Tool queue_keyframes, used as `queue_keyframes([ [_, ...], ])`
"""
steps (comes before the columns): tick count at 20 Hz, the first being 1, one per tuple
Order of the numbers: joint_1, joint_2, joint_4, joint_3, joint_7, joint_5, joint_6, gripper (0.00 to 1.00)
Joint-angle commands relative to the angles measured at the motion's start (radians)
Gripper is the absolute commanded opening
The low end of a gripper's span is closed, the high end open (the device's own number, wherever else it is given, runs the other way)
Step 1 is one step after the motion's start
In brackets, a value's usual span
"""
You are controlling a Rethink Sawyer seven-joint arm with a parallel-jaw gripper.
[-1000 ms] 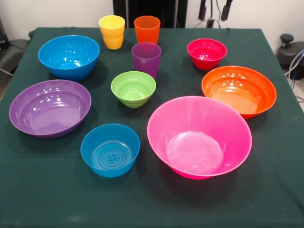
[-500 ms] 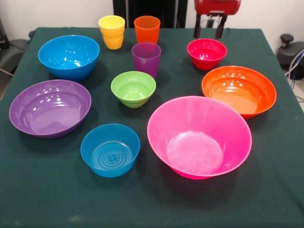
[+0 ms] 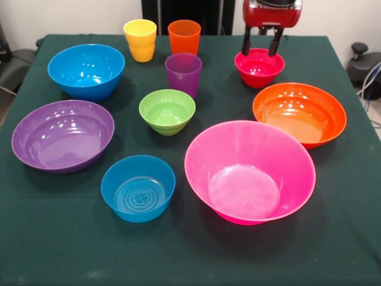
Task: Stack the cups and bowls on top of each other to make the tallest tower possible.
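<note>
Every cup and bowl stands alone on the green table; nothing is stacked. At the back stand the yellow cup [image 3: 140,40] and the orange cup [image 3: 184,36], with the purple cup [image 3: 183,73] just in front of them. The small green bowl [image 3: 167,111] is in the middle. The small red bowl [image 3: 259,67] is at the back right. My gripper [image 3: 260,47] hangs open right above the red bowl's far rim, one finger on each side of that rim's middle. It holds nothing.
A mid-sized blue bowl [image 3: 86,70] sits at the back left and a purple bowl [image 3: 62,134] at the left. A small blue bowl [image 3: 138,187] is at the front, the large pink bowl [image 3: 250,171] at the front right, an orange bowl [image 3: 299,113] at the right.
My gripper has come down from the top edge toward the red bowl, and its red body now shows. No cup or bowl has moved.
</note>
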Motion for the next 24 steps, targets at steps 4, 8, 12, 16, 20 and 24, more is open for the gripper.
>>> queue_keyframes([
  [4, -0.035, 0.029, -0.105, 0.077, 0.087, 0.012, 0.119, 1.00],
  [8, -0.080, 0.031, -0.116, 0.122, 0.062, 0.017, 0.130, 1.00],
  [12, -0.104, 0.020, -0.114, 0.124, 0.083, 0.032, 0.153, 1.00],
  [16, -0.111, 0.013, -0.107, 0.115, 0.103, 0.037, 0.149, 1.00],
  [20, -0.118, 0.007, -0.117, 0.094, 0.096, 0.023, 0.161, 1.00],
  [24, -0.121, 0.009, -0.117, 0.086, 0.104, 0.021, 0.155, 1.00],
])
